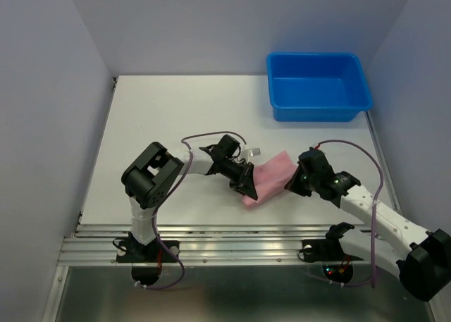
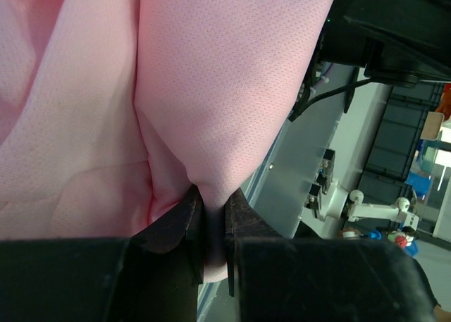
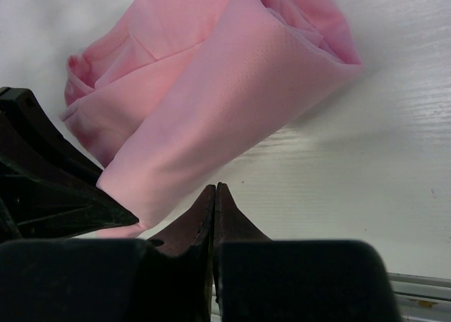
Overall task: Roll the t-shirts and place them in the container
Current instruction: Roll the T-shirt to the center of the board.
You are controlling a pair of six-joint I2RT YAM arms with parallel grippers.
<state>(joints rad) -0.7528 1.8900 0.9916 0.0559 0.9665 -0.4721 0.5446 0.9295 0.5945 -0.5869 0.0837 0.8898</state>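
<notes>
Near side of the blue bin [image 1: 317, 113], the t-shirt [image 1: 270, 179] lay bunched on the bench [image 1: 169, 118]. Left gripper [image 2: 211, 213] jaws pinched a fold; right gripper [image 3: 215, 199] jaws were shut, empty. Rolling looked midway; next probably needs a right regrasp.

Rolled pink t-shirt [image 3: 211, 89] on table [image 3: 366, 188], right gripper [image 3: 214, 189], jaws pressed together

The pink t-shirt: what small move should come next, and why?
Probably nudge the shut, empty right hand sideways into the t-shirt to tighten the roll. The left hand pinches a fold on the other side, while the right hand's tips sit just beside the bundle, gripping nothing.
</notes>
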